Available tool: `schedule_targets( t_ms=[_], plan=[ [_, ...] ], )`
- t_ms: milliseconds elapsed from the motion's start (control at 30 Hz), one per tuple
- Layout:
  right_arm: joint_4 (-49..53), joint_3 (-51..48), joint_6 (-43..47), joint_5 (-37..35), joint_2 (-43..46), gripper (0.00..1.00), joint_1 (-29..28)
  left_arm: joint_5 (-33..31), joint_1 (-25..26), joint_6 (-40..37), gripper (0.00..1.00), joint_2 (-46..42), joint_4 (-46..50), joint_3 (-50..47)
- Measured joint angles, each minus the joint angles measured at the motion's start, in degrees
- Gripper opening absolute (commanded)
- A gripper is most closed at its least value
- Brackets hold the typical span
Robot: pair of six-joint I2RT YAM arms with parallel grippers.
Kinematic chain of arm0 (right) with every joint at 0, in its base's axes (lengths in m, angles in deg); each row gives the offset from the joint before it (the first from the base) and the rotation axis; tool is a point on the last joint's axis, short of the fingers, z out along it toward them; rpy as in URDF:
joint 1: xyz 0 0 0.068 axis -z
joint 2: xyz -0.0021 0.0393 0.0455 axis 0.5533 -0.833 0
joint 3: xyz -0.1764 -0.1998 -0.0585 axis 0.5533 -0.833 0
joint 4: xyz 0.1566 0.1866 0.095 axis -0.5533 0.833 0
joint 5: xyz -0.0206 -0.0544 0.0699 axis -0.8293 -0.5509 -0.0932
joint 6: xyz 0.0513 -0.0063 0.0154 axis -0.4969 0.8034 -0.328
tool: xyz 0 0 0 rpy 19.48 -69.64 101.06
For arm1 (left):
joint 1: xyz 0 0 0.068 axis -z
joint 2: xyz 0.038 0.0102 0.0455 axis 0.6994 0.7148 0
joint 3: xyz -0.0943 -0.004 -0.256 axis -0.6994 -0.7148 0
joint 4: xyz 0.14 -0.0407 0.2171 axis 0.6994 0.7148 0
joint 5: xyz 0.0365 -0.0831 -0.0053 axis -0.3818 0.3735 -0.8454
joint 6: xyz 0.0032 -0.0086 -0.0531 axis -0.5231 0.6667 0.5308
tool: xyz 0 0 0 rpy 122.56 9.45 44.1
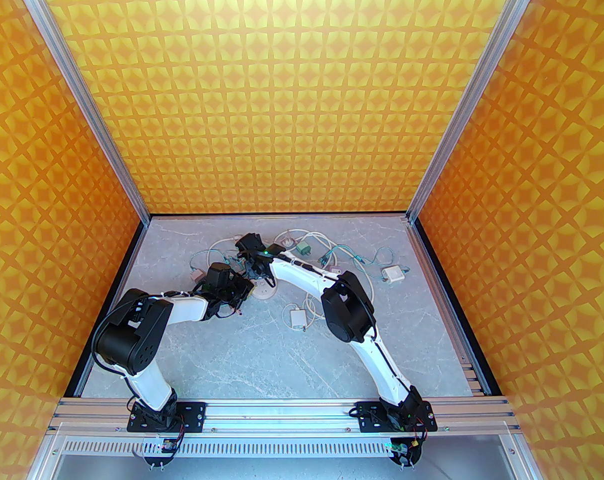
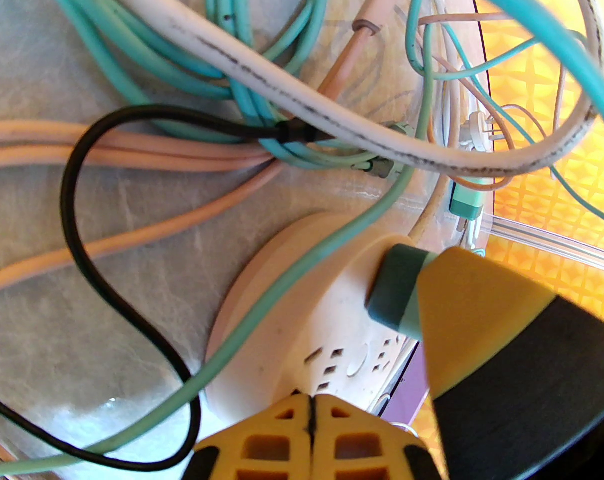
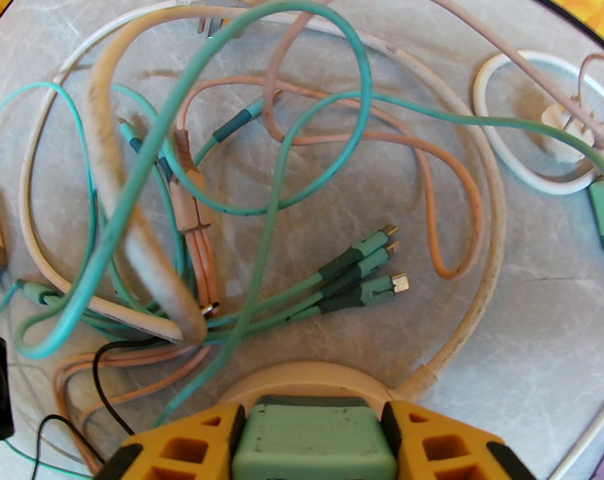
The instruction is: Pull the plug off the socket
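I see the round cream socket [image 1: 264, 293] lying on the grey bench [image 1: 261, 363], in the middle of a tangle of green, pink and white cables [image 3: 281, 168]. The green plug [image 3: 314, 443] stands on the socket's top face. In the left wrist view its dark end [image 2: 389, 288] touches that face, but I cannot see the pins. The right fingers [image 3: 474, 445] are pinching this plug, one yellow finger on each side of it and both in contact. The left fingers [image 2: 286, 410] are pressed together with nothing between them. Their tips sit at the near edge of the socket, just beside its empty slots. One green cable [image 2: 291, 288] runs across the socket's rim. Behind the socket, three green connector heads [image 3: 372, 268] lie side by side on the bench. Two white adapters [image 1: 393, 274] rest well apart from the socket, to the right of it.
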Motion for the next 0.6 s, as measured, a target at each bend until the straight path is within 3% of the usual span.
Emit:
schedule_targets(
  t_ms=[600],
  plan=[
    [-1.4,-3.6,-0.6,-0.7,2.1,0.34,0.1,0.0,0.1,-1.1,0.00,0.0,4.0,1.9]
  ],
)
